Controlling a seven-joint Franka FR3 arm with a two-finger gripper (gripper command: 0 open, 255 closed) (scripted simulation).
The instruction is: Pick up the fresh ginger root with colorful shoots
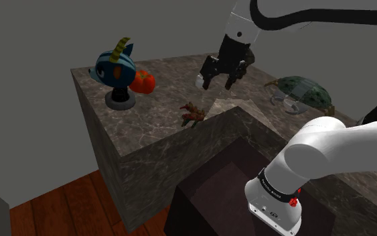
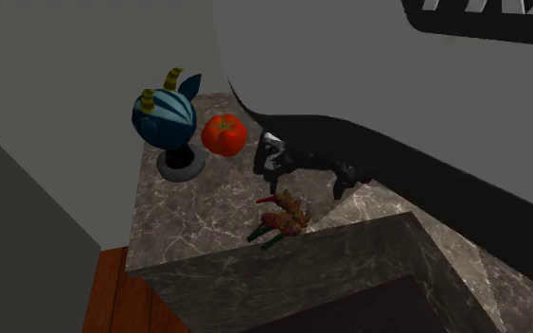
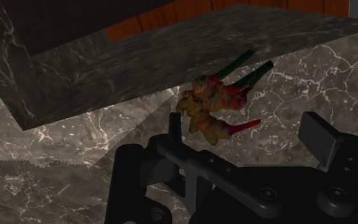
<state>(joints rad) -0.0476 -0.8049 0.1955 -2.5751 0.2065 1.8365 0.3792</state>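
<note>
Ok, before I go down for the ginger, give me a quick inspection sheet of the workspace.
Surface: dark veined marble counter; its edge runs close beside the ginger.
Job's things: ginger root with red and green shoots, lying on the counter, not held.
Clutter: blue striped figure on a black base; red tomato-like fruit beside it; green turtle-like figure farther off.
Grippers: gripper hovers over the ginger, fingers open, touching nothing.
Cables: nothing seen.
Surroundings: grey walls, reddish wooden floor.
</note>
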